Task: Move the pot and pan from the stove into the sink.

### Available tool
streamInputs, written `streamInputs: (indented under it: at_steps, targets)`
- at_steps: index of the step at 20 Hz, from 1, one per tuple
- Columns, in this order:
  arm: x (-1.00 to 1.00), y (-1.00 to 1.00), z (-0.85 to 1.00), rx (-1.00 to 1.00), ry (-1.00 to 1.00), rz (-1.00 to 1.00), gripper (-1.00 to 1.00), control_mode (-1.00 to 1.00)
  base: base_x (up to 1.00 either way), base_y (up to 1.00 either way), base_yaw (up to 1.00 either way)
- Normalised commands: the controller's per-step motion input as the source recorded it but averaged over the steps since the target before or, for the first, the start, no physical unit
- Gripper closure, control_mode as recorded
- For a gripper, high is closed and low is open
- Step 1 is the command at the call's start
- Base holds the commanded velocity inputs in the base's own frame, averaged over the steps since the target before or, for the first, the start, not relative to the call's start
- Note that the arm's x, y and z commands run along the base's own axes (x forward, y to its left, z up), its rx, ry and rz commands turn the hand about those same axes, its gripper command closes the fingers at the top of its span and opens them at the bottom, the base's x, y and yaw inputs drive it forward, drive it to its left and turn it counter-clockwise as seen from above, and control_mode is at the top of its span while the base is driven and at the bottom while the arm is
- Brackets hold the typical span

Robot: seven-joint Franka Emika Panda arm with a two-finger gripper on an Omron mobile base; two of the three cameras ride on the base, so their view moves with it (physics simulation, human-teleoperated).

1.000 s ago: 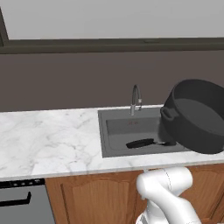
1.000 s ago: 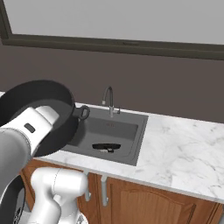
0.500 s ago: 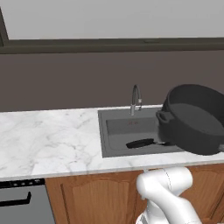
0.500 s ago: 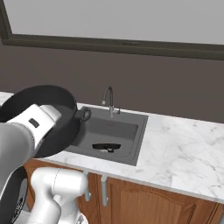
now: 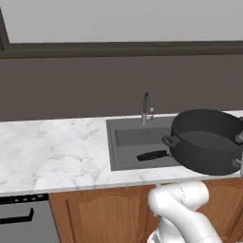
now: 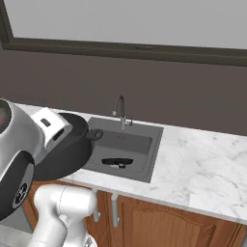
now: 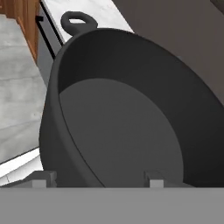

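One pot (image 5: 208, 142), dark grey, hangs tilted over the right edge of the sink (image 5: 124, 147), mouth up and leaning, a loop handle pointing toward the faucet (image 5: 147, 107). We see the hand (image 7: 96, 178) clamped on the pot's near rim, one finger inside, one outside. The pan (image 5: 151, 155) lies in the basin, long handle toward its left. Marble tabletop (image 5: 52, 147) runs open leftward.

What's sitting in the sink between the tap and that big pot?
The pan, its black handle visible on the sink floor below the faucet in the left base view, beside the pot.
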Motion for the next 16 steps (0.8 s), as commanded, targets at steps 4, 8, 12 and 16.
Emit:
streamInputs:
  at_steps: [4,8,12,16]
  targets:
    - [0.13,0.00,-0.07,0.00,0.18,0.00,1.00,-1.00,0.00,0.00,0.00]
    - [0.21,0.00,-0.04,0.00,0.18,0.00,1.00,-1.00,0.00,0.00,0.00]
    - [0.39,0.00,0.00,0.00,0.20,0.00,1.00,-1.00,0.00,0.00,0.00]
    - [0.49,0.00,0.00,0.00,0.16,0.00,1.00,-1.00,0.00,0.00,0.00]
